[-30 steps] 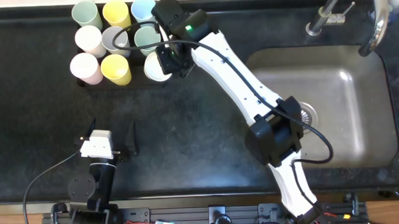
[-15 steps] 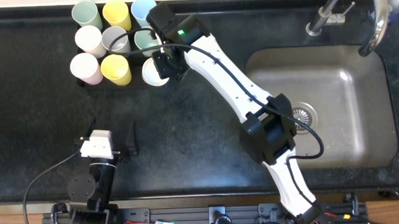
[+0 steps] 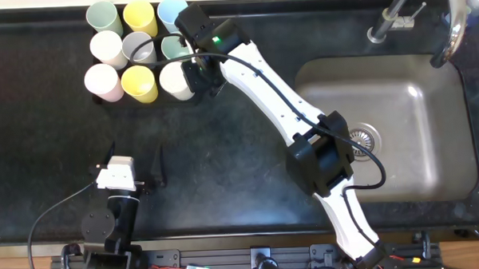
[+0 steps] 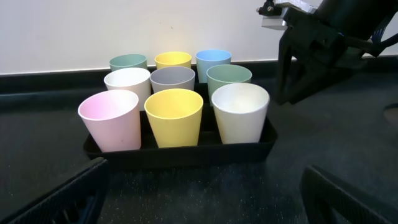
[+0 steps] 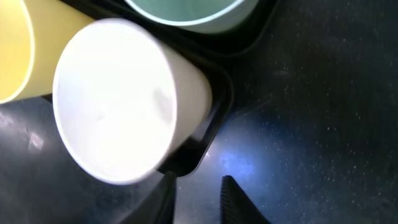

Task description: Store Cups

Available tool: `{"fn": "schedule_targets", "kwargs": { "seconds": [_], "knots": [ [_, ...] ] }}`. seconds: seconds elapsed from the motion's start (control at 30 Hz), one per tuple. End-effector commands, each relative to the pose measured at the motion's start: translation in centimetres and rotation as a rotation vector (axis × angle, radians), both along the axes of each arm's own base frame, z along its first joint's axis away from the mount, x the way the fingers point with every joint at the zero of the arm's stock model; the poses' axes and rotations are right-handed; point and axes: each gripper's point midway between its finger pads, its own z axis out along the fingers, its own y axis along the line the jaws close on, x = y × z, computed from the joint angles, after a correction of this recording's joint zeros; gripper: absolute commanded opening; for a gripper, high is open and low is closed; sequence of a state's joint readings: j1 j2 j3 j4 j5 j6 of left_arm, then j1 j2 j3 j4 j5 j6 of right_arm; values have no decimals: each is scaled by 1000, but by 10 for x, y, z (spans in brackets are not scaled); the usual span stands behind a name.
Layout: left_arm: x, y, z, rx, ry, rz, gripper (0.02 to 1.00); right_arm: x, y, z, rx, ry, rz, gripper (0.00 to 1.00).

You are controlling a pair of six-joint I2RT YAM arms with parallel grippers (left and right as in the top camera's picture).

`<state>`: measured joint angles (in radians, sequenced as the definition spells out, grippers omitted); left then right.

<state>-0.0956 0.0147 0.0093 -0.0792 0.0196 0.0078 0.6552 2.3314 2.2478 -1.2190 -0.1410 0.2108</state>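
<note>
Place step looks done. White cup (image 4: 240, 112) sits upright in the corner slot of the tray (image 4: 180, 152), next to the yellow cup (image 4: 174, 115); all nine slots are full. Right end effector (image 5: 199, 199) is released and empty, just beside that cup. Left end effector (image 3: 137, 162) is spread open, well apart from the tray. Next move is probably lifting the right arm clear without clipping the rim. Black speckled desk (image 3: 225, 167), steel sink (image 3: 407, 121) to the right, pale wall (image 4: 124, 31) behind.

The right gripper (image 3: 199, 74) hangs just beside the white cup (image 3: 174, 81), which neighbours a yellow cup (image 3: 139, 83).
</note>
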Motion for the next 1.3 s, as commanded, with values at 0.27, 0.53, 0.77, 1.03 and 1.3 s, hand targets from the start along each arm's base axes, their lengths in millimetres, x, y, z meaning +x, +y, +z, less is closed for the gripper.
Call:
{"fn": "schedule_targets", "kwargs": {
  "seconds": [0.27,0.53,0.77,1.03,1.3],
  "knots": [
    [0,0,1,17,-8,-6,1000,11,-19,95,98,-190,38,656],
    [0,0,1,16,-9,-6,1000,-1,-112,176,102,-401,-24,954],
    [0,0,1,16,-8,-6,998,-58,-206,188,105,-571,-188,996],
    [0,0,1,17,-8,-6,1000,-128,-283,163,141,-802,-362,998],
    [0,0,1,17,-8,-6,1000,-168,-311,159,218,-1155,-444,998]
  ]
}}
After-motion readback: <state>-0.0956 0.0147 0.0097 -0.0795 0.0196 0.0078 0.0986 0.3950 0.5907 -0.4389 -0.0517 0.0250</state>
